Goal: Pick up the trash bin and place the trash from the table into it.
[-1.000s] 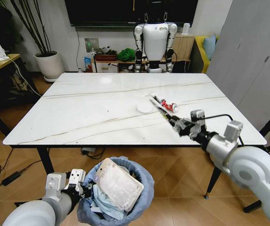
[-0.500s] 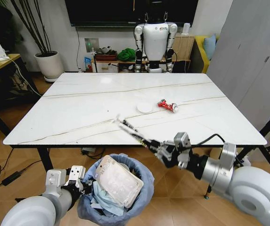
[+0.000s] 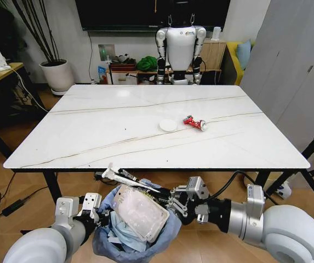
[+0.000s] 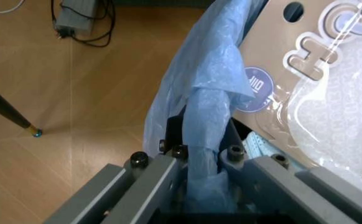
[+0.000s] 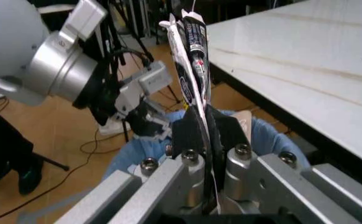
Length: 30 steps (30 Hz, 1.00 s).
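Right pincer (image 3: 174, 204) is pinched on one end of the long black-and-white packet (image 3: 125, 178); the right wrist view shows the packet (image 5: 190, 51) clamped between both fingers. The pincer sits below the surface's near edge, just over the rim of the trash bin (image 3: 167, 233), and the packet slants up from it toward that edge, above the bin's opening.

Left pincer (image 3: 93, 215) is pressed together on the bin's rim at its left side, with the light-blue bag (image 4: 209, 121) bunched between the fingers. The bin is in front of the surface's near edge and holds a large flat clear plastic pack (image 3: 140, 212) and crumpled pale items.

On the surface (image 3: 91, 137), right of centre, a round white lid (image 3: 167, 125) lies near a crushed red can (image 3: 194, 123), apart from it.
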Tool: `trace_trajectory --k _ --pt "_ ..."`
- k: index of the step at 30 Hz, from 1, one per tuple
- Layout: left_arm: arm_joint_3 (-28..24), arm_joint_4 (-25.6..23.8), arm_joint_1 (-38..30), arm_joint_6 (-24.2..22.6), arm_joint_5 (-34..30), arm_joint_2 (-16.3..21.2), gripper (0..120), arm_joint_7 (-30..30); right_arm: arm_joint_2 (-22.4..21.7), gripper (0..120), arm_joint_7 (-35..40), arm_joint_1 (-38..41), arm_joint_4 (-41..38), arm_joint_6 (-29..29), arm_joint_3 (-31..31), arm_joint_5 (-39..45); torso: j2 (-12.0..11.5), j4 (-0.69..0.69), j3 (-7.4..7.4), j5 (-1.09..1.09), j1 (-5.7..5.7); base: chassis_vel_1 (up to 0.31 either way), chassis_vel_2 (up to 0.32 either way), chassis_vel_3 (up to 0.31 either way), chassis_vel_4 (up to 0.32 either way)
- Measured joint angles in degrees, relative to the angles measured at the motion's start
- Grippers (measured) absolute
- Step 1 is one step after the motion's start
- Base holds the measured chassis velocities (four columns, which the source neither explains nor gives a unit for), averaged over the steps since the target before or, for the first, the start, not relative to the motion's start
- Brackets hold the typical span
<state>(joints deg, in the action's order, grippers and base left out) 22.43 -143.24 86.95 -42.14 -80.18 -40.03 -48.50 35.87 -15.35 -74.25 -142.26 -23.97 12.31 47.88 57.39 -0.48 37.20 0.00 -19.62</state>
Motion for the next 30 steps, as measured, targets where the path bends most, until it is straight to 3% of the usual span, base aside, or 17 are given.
trace_trajectory --k 8,15,17,19,20,23,24,30 --pt "-0.1 0.0 0.0 0.0 0.0 0.0 0 0.0 0.2 0 2.0 -0.4 1.9 0.0 -3.6 -2.0 0.0 -0.01 0.0 0.0 0.0 0.0 0.0 0.0 0.0" --pt "-0.1 0.0 -0.4 0.0 -0.3 0.1 0 0.0 0.0 29 2.2 -0.6 2.9 0.1 -4.9 -3.7 0.0 -0.01 0.0 0.0 0.0 0.0 0.0 0.0 0.0" --pt "-0.1 0.0 -0.5 0.0 -0.3 0.1 0 0.0 0.0 30 2.2 -0.6 2.9 0.1 -4.9 -3.7 0.0 -0.01 0.0 0.0 0.0 0.0 0.0 0.0 0.0" --pt "-0.1 0.0 -0.7 0.0 -0.5 0.2 0 0.1 -0.1 43 2.0 -0.5 3.2 0.1 -5.1 -3.8 0.0 -0.01 0.0 0.0 0.0 0.0 0.0 0.0 0.0" --pt "-0.1 0.0 -0.7 0.0 -0.5 0.2 0 0.1 -0.1 43 2.0 -0.5 3.2 0.1 -5.1 -3.8 0.0 -0.01 0.0 0.0 0.0 0.0 0.0 0.0 0.0" --pt "0.0 0.0 -0.6 0.0 -0.6 0.2 0 0.1 0.1 59 2.2 -0.5 3.7 0.2 -4.8 -3.7 0.0 -0.01 0.0 0.0 0.0 0.0 0.0 0.0 0.0" --pt "0.0 0.0 -0.6 0.0 -0.6 0.2 0 0.1 0.1 59 2.2 -0.5 3.7 0.2 -4.8 -3.7 0.0 -0.01 0.0 0.0 0.0 0.0 0.0 0.0 0.0" --pt "0.0 0.0 -0.3 0.0 -0.6 0.1 0 0.1 1.1 82 6.9 1.4 4.2 0.9 -3.0 0.5 0.0 -0.01 0.0 0.0 0.0 0.0 0.0 0.0 0.0"
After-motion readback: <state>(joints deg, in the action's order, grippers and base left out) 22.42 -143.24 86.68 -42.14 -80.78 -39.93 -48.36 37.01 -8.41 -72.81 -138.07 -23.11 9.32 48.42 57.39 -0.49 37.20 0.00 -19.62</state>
